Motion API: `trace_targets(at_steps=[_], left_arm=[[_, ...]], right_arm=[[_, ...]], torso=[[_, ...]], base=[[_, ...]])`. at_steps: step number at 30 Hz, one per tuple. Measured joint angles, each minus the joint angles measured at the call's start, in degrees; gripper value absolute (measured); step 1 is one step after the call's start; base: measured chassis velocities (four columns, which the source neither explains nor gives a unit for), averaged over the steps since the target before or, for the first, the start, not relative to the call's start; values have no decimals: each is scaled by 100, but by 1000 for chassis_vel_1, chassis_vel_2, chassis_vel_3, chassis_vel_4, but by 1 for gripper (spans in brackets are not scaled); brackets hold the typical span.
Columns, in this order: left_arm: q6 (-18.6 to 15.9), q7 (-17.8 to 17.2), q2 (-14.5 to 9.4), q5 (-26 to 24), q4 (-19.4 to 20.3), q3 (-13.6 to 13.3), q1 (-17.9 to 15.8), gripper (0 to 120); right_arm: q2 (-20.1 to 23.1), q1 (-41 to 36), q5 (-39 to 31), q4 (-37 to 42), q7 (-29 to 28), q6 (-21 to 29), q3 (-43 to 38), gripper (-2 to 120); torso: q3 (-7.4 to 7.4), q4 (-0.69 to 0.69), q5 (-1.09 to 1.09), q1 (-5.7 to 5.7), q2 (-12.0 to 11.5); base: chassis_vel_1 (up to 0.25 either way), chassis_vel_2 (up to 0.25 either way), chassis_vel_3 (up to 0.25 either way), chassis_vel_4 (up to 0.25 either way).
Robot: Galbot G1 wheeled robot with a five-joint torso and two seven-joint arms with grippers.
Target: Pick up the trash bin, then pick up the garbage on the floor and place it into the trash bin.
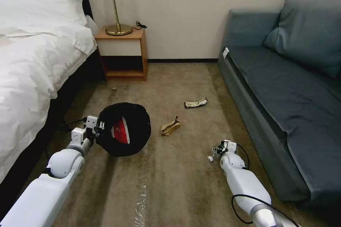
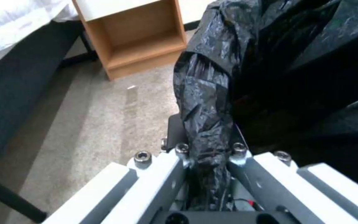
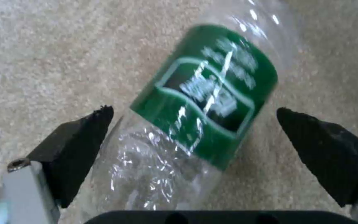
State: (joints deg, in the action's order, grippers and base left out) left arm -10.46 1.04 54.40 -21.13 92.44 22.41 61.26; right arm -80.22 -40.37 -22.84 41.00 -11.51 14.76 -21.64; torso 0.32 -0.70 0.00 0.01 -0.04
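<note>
The right gripper (image 3: 193, 137) is hovering low over the near right carpet (image 1: 177, 184) with its black fingers (image 3: 79, 149) spread wide on either side of a clear plastic bottle (image 3: 204, 102) wearing a green label, lying on its side and touching neither pad. Left of it, the left gripper (image 1: 96, 127) is pinching the black-bagged rim of the trash bin (image 1: 124, 129), holding it tipped so a red-and-white carton (image 1: 120, 130) is showing inside. Farther out, a brown paper scrap (image 1: 170, 126) and a wrapper (image 1: 195, 103) are lying apart on open floor. A bed (image 1: 32, 60) is flanking the left, a sofa (image 1: 284, 88) the right, and a nightstand (image 1: 122, 53) is standing against the far wall.
</note>
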Motion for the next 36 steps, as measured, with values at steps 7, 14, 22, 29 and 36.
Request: trace_targets(at_steps=[7, 14, 22, 29, 36], left_arm=[[0, -12, 20, 16, 3, -31, -2, 1], [-1, -31, 43, 17, 14, -42, -3, 1], [-17, -60, 90, 40, 40, -71, -11, 1], [-26, -77, 119, 59, 66, -76, 18, 1], [-30, -108, 145, 60, 94, -105, 22, 1]], right_arm=[[20, -3, -53, -104, 202, -87, -26, 96], [50, -24, -88, -116, 315, -127, -12, 72], [74, -39, -108, -140, 373, -190, -6, 42], [106, -101, -110, -52, 425, -263, -18, 26], [241, -309, -141, 803, 1252, -779, 259, 24]], torso=[[0, 0, 0, 0, 0], [0, 0, 0, 0, 0], [0, 0, 0, 0, 0], [0, 0, 0, 0, 0], [1, -1, 2, 0, 0]], base=[[0, 0, 0, 0], [0, 0, 0, 0], [0, 0, 0, 0], [0, 0, 0, 0], [0, 0, 0, 0]])
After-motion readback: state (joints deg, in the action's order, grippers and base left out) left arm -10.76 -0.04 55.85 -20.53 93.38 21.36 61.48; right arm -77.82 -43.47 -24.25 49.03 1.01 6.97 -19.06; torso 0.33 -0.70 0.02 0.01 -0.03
